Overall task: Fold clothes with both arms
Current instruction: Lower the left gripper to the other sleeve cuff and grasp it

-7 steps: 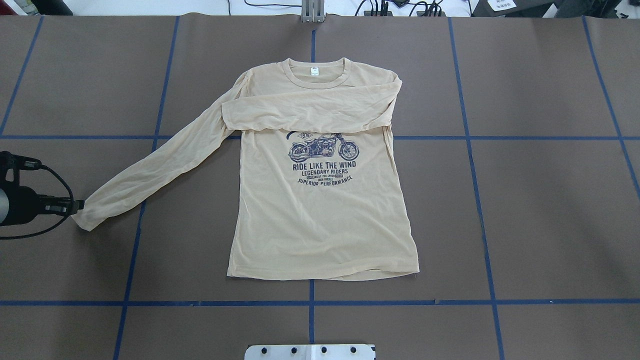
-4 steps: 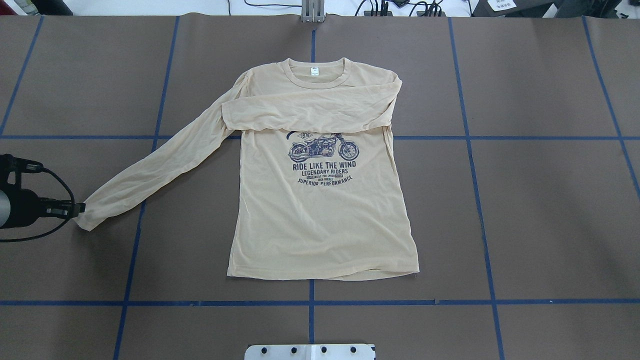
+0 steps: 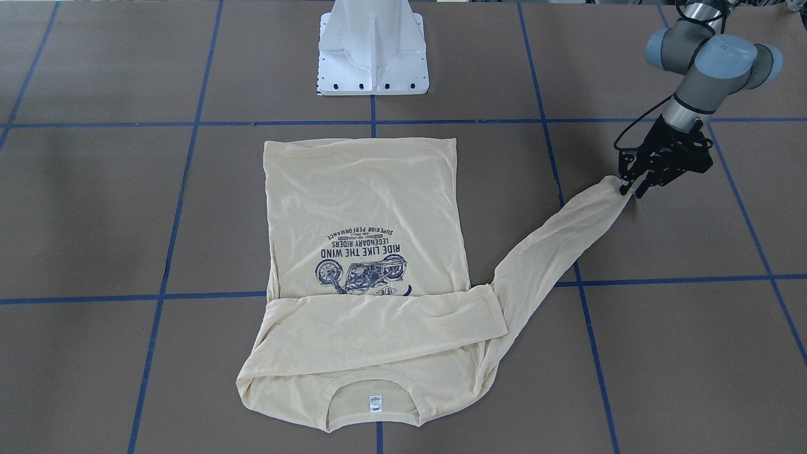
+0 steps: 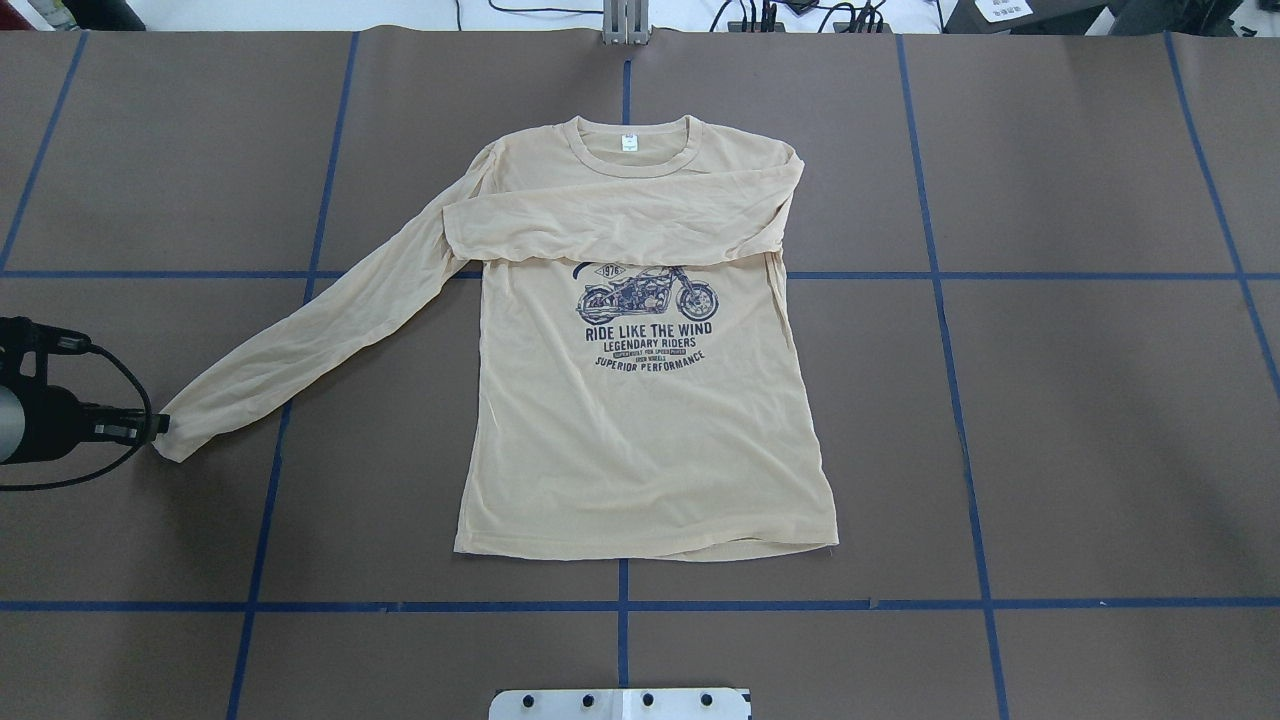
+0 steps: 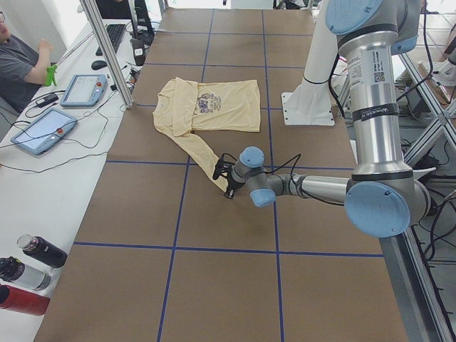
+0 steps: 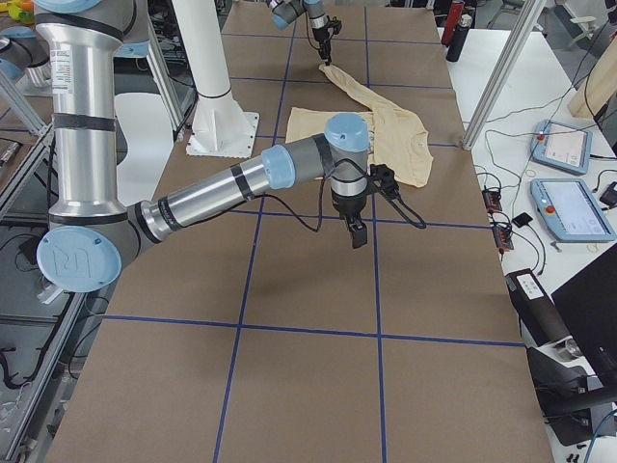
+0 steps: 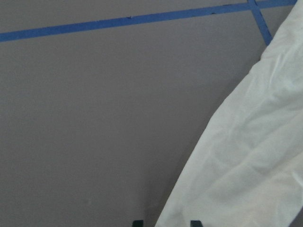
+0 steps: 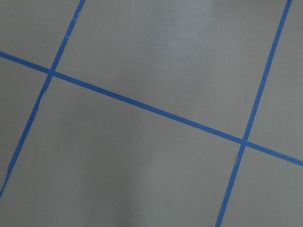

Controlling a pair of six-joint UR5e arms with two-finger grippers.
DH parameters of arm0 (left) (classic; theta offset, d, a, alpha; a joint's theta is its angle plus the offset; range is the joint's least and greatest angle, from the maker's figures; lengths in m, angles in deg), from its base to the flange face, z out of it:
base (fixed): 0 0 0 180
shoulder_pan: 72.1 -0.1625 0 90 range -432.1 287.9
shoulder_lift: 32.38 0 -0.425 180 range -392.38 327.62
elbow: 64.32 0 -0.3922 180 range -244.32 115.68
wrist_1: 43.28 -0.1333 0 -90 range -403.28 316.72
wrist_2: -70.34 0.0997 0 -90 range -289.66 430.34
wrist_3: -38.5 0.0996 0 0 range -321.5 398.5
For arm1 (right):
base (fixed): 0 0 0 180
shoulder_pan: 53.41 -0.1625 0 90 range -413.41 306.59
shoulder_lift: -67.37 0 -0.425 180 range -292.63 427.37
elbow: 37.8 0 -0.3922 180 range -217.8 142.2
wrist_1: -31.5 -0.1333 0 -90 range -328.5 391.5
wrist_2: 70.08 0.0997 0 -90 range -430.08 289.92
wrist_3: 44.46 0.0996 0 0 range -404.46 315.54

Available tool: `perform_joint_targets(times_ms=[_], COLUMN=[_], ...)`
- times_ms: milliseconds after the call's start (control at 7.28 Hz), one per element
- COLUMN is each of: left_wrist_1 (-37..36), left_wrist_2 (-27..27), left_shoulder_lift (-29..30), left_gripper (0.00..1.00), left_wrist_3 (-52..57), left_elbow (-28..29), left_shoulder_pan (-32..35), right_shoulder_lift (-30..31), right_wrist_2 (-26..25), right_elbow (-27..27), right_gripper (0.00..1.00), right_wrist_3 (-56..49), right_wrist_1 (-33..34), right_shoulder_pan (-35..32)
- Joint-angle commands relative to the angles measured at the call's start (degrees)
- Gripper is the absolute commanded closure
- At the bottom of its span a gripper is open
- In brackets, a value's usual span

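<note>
The cream long-sleeved shirt (image 4: 640, 440) lies flat, print up, collar towards the far edge. One sleeve is folded across its chest (image 4: 620, 225). The other sleeve (image 4: 300, 340) stretches out diagonally to the robot's left. My left gripper (image 4: 160, 425) is low at that sleeve's cuff (image 3: 608, 189). It is open, and in the left wrist view the cuff cloth (image 7: 246, 156) lies between the two fingertips. My right gripper (image 6: 359, 239) hangs over bare table near the shirt's other side. It shows only in the exterior right view, and it is open.
The brown table carries a blue tape grid (image 4: 622, 605). The white pedestal base (image 3: 372, 50) stands near the shirt's hem. A metal post (image 5: 107, 50), tablets (image 5: 43, 132), bottles (image 5: 28, 274) and a seated person (image 5: 18, 68) are along the far table edge.
My left gripper has crept a little along the cuff end towards the robot's side. The shirt body has not moved.
</note>
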Motion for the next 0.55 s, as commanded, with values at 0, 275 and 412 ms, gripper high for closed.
perform_joint_targets(times_ms=[0, 275, 412], left_wrist_1=[0.0, 0.0, 0.0], left_wrist_2=[-0.1, -0.1, -0.1], left_shoulder_lift=[0.0, -0.1, -0.2], left_gripper=[0.73, 1.0, 1.0], left_wrist_3=[-0.1, 0.1, 0.2], left_elbow=[0.1, -0.2, -0.3], left_shoulder_pan=[0.0, 0.0, 0.1], right_shoulder_lift=[-0.1, -0.3, -0.2], right_wrist_2=[0.0, 0.0, 0.0], right_elbow=[0.0, 0.1, 0.0], right_gripper=[0.0, 0.0, 0.0], right_wrist_3=[0.0, 0.2, 0.3], right_wrist_1=[0.0, -0.2, -1.0], right_shoulder_pan=[0.0, 0.0, 0.0])
